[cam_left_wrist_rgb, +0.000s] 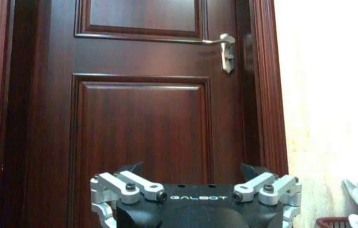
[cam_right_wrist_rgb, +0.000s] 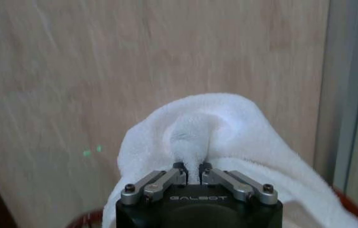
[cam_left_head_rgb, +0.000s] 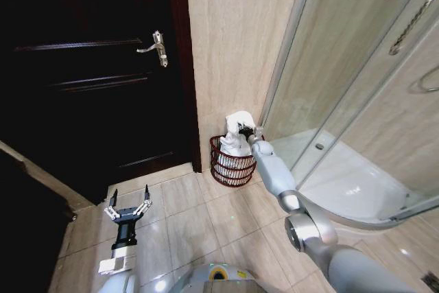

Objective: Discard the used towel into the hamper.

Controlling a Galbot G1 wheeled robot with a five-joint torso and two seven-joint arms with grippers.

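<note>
One pinch of white towel clamped in right gripper over hamper; best lowered before release. Left gripper parked, spread, empty.

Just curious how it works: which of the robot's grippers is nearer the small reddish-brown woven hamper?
The right gripper: it pinches the white towel above the hamper. The left gripper hangs open over the floor tiles.
</note>
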